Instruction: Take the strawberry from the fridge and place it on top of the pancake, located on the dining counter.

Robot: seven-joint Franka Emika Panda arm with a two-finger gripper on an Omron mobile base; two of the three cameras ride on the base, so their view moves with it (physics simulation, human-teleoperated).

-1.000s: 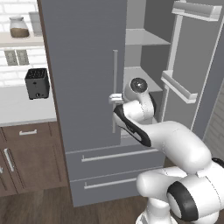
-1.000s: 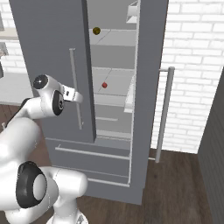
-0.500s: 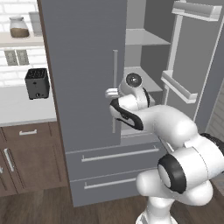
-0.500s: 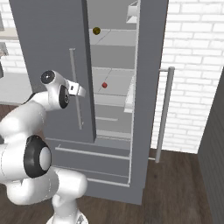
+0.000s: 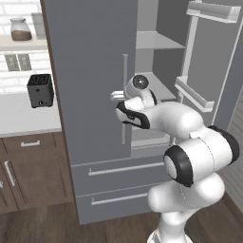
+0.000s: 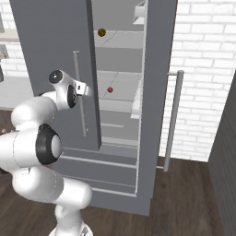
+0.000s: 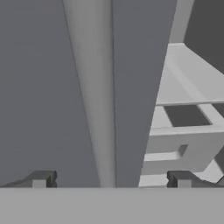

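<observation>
Right now the strawberry [image 6: 109,90] sits on a pale middle shelf [image 6: 120,97] inside the fridge [image 6: 50,55], whose right door [image 6: 159,92] stands swung wide while the left door [image 5: 90,80] is shut. It shows as a tiny red dot, well below a small yellowish fruit [image 6: 102,32] on a higher shelf, and apart from anything else on its level. The gripper [image 7: 111,179] has its jaws spread wide with nothing between them; from the hand view they straddle the long bar handle [image 7: 92,96] of the closed door, though whether they touch it I cannot tell. In the left base view the gripper [image 5: 117,97] sits just beside that handle [image 5: 125,97], and in the right base view the gripper [image 6: 84,88] is near the door's edge, short of the open compartment and well apart from the fruit. As a judgement, the strawberry will be very light and soft, so it should bruise or squash under a hard squeeze, and its rounded, smooth skin could let it roll away or pop out if pinched off-centre. The safest hold looks to be across its widest part, the fingers coming in level from the open side of the shelf and closing gently. Its small size against the wide jaws means the approach must be centred carefully.
</observation>
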